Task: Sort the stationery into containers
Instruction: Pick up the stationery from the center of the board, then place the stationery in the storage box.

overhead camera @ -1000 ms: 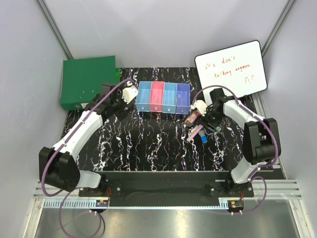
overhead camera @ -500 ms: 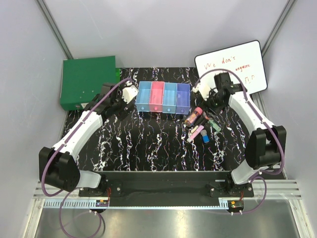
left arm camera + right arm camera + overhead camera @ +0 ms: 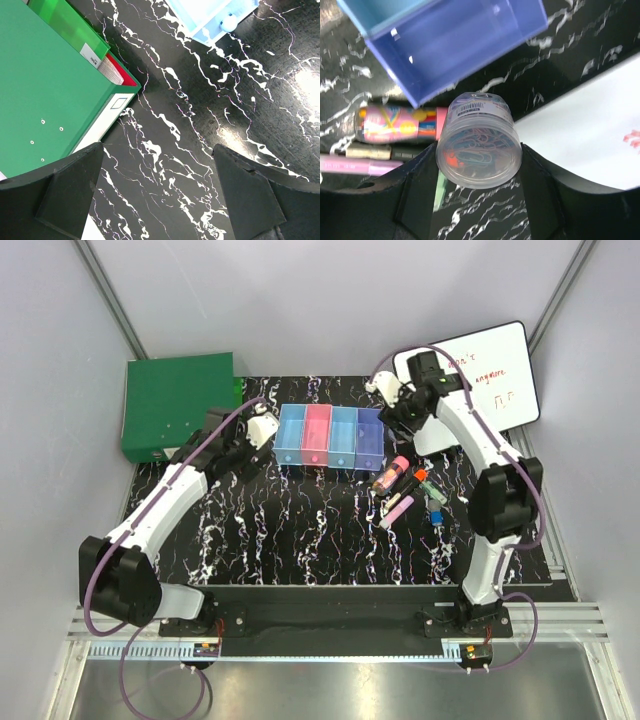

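I am clamping the paper-clip tub (image 3: pixel 479 142) in my right claw (image 3: pixel 479 172) near the far edge, aiming for the purple bin (image 3: pixel 462 45).

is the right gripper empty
No, the right gripper is clamped on a clear round tub of paper clips.

In my black right gripper (image 3: pixel 479 165), clear tub (image 3: pixel 478 131) shows orange, blue, pink clips (image 3: pixel 470 159). Four bins (image 3: pixel 330 430): light blue, pink, light blue, purple; tube (image 3: pixel 400 122) pink, rainbow-printed. Black white-veined table (image 3: pixel 200 125); green box (image 3: pixel 45 85); white board (image 3: pixel 510 390), red writing.
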